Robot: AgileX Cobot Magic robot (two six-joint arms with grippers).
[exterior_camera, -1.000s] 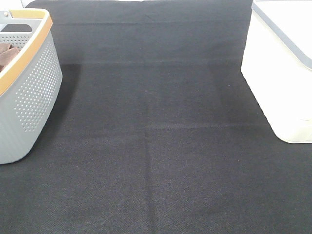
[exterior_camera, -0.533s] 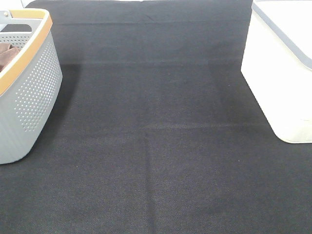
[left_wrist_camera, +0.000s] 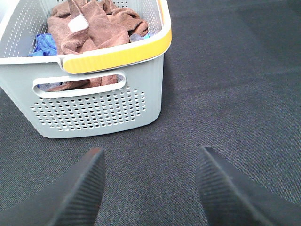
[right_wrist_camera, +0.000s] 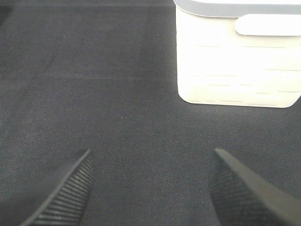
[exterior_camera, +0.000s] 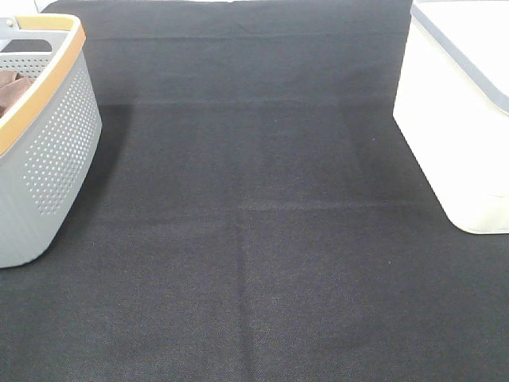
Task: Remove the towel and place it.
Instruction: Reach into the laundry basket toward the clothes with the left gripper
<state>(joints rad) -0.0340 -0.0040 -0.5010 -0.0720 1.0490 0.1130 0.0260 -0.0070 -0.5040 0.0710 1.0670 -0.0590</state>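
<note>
Rust-brown microfibre towel (left_wrist_camera: 101,28), white tag showing, lies bunched in the perforated grey plastic basket (left_wrist_camera: 94,108) against a blue cloth (left_wrist_camera: 44,43). The left gripper (left_wrist_camera: 149,157) and right gripper (right_wrist_camera: 151,157) hover spread and empty above the black fabric mat (left_wrist_camera: 225,94). A deep pinch may drag the blue cloth out too.

High camera looks down; left wrist shares its basket (exterior_camera: 56,151), right wrist its bin (exterior_camera: 445,135).
</note>
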